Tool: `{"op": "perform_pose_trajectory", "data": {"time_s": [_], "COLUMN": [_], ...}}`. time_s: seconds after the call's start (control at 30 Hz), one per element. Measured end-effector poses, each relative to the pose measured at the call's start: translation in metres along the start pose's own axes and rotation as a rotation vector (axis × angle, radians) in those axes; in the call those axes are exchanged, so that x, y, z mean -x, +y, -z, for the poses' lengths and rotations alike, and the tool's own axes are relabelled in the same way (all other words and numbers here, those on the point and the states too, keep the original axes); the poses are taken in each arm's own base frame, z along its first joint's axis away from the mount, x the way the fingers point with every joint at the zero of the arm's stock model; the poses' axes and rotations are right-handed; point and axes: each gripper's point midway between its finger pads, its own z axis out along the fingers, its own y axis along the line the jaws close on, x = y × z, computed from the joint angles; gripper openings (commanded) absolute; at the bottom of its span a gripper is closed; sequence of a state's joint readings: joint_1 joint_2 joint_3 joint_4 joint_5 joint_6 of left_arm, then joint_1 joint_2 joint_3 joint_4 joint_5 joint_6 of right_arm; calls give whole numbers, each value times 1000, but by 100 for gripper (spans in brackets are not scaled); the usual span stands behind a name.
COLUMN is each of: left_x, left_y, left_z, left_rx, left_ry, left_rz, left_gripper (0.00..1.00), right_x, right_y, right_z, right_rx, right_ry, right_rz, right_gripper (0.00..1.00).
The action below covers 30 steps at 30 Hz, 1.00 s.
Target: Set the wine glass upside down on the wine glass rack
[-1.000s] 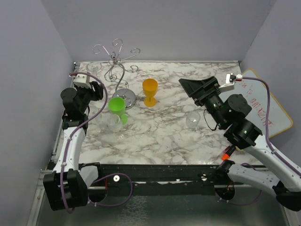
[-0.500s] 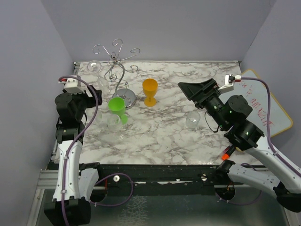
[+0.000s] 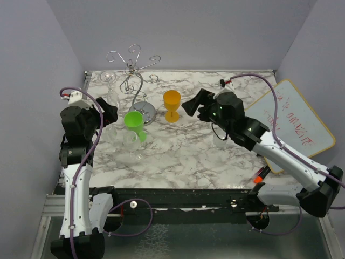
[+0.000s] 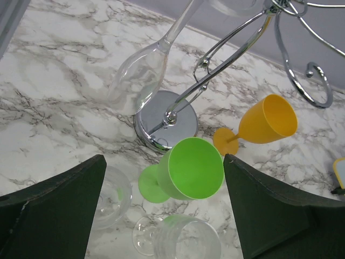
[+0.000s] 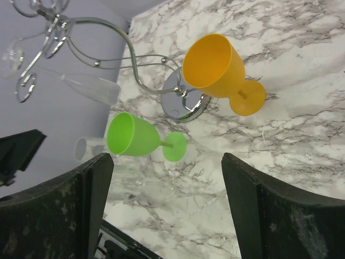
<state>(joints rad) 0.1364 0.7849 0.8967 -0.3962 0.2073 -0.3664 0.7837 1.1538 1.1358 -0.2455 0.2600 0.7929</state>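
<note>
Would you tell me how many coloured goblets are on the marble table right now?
2. The green goblet stands just near-left of the base of the wine glass rack. The orange goblet stands right of that base. No other shows in any view.

You're looking at a white tabletop (image 3: 178, 156) with grey marble veining. It's boxed in by plain lavender walls: back wall (image 3: 188, 32), left wall (image 3: 29, 97), right wall (image 3: 323, 48). A whiteboard (image 3: 294, 121) with red scribble sits at an angle by the tabletop's right edge. A black rail (image 3: 178, 195) runs along the near edge, with a dull metal floor plate (image 3: 188, 240) below it. Your light is even and diffuse, shadows soft.
</note>
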Motion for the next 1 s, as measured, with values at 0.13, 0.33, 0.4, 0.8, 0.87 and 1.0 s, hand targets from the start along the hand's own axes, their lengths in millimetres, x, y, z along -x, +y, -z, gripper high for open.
{"op": "perform_pose_trajectory", "data": {"time_s": [0.13,0.33,0.4,0.8,0.87,1.0], "left_x": [12,42,57,106,102,97], "left_y": [-7,-27,-40,-103,-107,-111], "left_z": [7,24,34,85,86,86], "left_rx": [-10,-44,-75,-291,-313,-339], "left_ry": [-22,-50,-75,-173,-158,-135], "left_rz": [-3,-39,-67,-183,-185,-186], "left_gripper": [91,91,91,92,92,92], "right_x": [-16,-21,-23,-36,-38,-46], "right_y": [-8,-20,-30,-96,-98,-101], "right_z": [-36,-100,-120,-180,-183,-186], "right_rx": [-78,-220,-269,-433,-432,-426], "right_ry": [62,68,68,165,184,221], "right_rz": [75,190,229,371,388,418], "right_gripper": [86,78,75,56,51,37]}}
